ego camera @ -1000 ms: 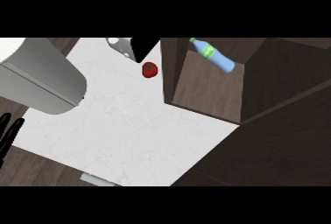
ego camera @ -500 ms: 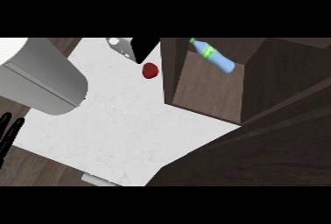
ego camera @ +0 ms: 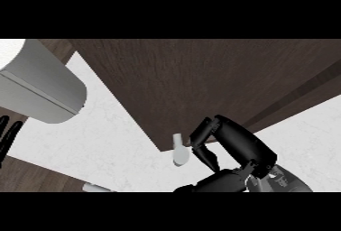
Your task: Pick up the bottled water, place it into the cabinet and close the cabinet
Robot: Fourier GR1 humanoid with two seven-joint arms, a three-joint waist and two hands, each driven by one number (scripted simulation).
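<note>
The dark brown wooden cabinet door (ego camera: pixel 200 90) fills most of the head view, swung across so that the bottled water cannot be seen; it is probably inside behind the door, though nothing here confirms it. The right robot hand (ego camera: pixel 230 144) sits at the door's lower edge just beside the small pale grey door handle (ego camera: pixel 179 150), its black fingers bent and holding nothing, seemingly pressed against the panel. The left robot hand (ego camera: pixel 8 135) rests at the view's left edge with fingers straight and relaxed. Below lies the white marbled tabletop (ego camera: pixel 113 135). A rigid hinged panel like this should swing freely under a push near its handle edge; the closing step looks almost finished.
</note>
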